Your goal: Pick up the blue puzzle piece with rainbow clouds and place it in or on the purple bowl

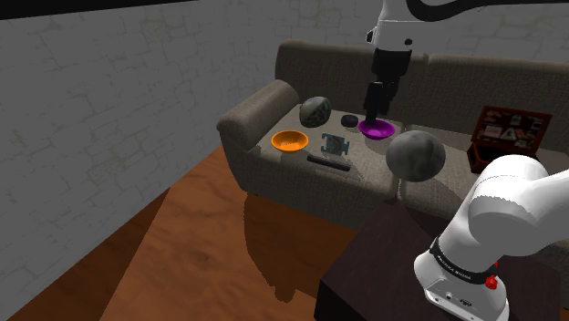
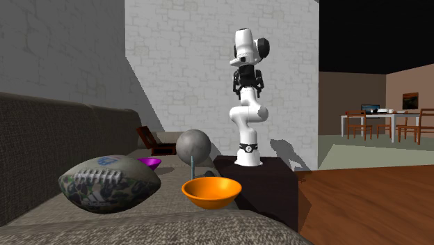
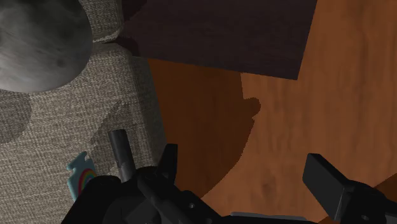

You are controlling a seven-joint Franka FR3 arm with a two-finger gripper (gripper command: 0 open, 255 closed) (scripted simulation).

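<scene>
Shoulder view: the piece (image 1: 335, 144) stands on edge on the sofa (image 1: 274, 102) seat beside the purple bowl (image 1: 377, 130), ungrasped, so I judge I am at the approach step.

Second exterior view: my gripper (image 2: 248, 89) hangs high above the stand, well apart from the glossy, shallow purple bowl (image 2: 149, 163).

Wrist view: my gripper (image 3: 245, 162) is spread and empty. The piece (image 3: 79, 177) is thin, pale blue card on coarse weave. Next I likely need to descend over it and pinch its edges.

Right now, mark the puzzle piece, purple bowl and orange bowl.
blue puzzle piece (image 1: 335, 144), shoulder view, its middle.
purple bowl (image 1: 385, 131), shoulder view, bare inside near the rim.
orange bowl (image 1: 290, 140), shoulder view, bare inside.
</scene>
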